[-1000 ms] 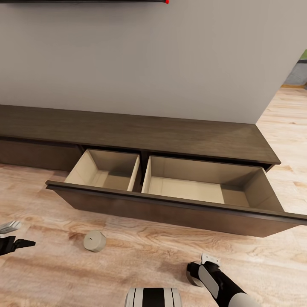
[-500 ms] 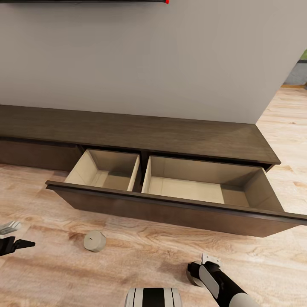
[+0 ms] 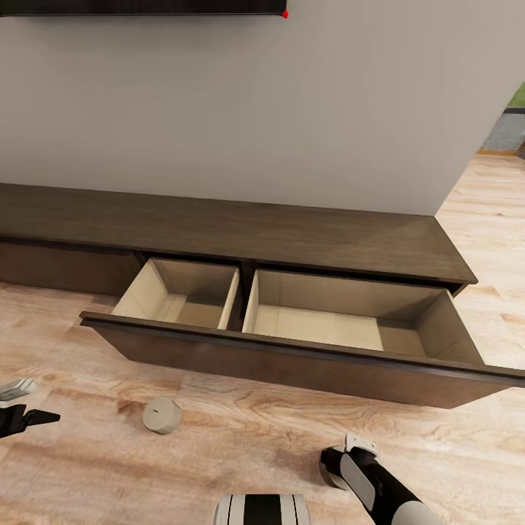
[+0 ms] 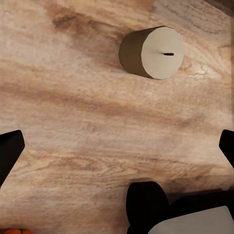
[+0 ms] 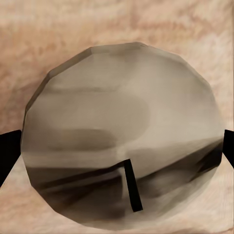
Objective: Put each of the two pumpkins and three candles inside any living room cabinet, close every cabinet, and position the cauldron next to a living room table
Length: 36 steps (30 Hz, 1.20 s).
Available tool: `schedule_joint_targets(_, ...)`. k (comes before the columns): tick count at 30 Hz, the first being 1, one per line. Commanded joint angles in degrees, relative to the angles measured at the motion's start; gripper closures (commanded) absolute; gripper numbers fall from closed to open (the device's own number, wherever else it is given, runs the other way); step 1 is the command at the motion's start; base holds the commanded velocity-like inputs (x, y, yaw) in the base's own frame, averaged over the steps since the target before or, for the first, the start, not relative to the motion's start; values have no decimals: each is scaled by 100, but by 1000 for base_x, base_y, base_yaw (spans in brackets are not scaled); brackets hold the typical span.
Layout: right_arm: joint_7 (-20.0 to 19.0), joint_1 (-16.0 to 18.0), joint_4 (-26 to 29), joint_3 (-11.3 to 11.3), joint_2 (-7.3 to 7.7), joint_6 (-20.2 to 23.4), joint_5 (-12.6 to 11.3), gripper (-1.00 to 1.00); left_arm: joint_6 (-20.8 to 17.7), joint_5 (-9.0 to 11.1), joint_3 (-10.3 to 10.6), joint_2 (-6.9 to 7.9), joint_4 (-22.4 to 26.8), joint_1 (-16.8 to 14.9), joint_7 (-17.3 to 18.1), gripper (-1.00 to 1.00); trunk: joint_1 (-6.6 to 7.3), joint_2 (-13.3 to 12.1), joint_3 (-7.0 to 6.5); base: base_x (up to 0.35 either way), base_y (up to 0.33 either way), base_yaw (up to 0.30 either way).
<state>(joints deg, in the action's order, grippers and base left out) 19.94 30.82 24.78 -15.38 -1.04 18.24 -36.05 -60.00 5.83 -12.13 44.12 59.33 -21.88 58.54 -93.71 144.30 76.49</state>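
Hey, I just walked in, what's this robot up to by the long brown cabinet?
The robot faces the low dark cabinet, whose wide drawer is pulled out; both beige compartments look empty. One candle stands upright on the wood floor before the drawer, with the left gripper open near it. The right gripper is low over the floor, directly above a second candle that sits between its open fingers. Nothing is gripped yet, so the candles have yet to go in.
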Motion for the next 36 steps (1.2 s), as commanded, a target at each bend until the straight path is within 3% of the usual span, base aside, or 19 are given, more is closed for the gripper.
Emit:
schedule_joint_targets(1, 1, -2, 0, 0, 0, -4, -7, 100, 0, -1, 0, 0, 0, 0, 0, -100, 0, 0, 0, 0, 0, 0)
schedule_joint_targets(12, -50, -2, 29, 23, 19, 48, -10, 100, 4, -17, 11, -56, -7, 0, -39, -100, 23, -12, -199, 0, 0, 0)
schedule_joint_targets(15, -44, 2, 139, 51, 9, 434, -22, 100, 14, -47, 36, -154, -8, 0, -90, -100, 31, -16, -266, 0, 0, 0)
schedule_joint_targets(18, -43, 3, 394, 64, -10, 1021, -49, 100, 20, -200, 41, -315, -9, 0, -159, -100, 39, -20, -332, 0, 0, 0)
schedule_joint_targets(20, -38, 3, 600, 68, -37, 1391, -68, 100, 18, -415, 39, -475, -9, 0, -261, -100, 44, -23, -377, 0, 0, 0)
schedule_joint_targets(23, -36, -2, 701, 69, -52, 1592, -81, 100, 16, -581, 40, -674, -9, 0, -323, -100, 52, -27, -443, 0, 0, 0)
schedule_joint_targets(26, -28, -5, 759, 53, -68, 1706, -85, 100, 15, -859, 43, -1049, 5, -3, -381, -100, 59, -31, -510, 0, 0, 0)
schedule_joint_targets(29, -26, -5, 771, 25, -71, 1710, -54, 100, 15, -1333, 20, -1470, 81, -8, -637, -100, 67, -35, -576, 0, 0, 0)
schedule_joint_targets(32, -25, -6, 768, 8, -67, 1715, -31, 100, 15, -1500, 5, -1659, 106, -8, -836, -100, 75, -39, -643, 0, 0, 0)
schedule_joint_targets(36, -37, -7, 766, 13, -54, 1715, -28, 100, 15, -1551, 3, -1734, 112, -9, -911, -100, 85, -44, -731, -5, 0, 0)
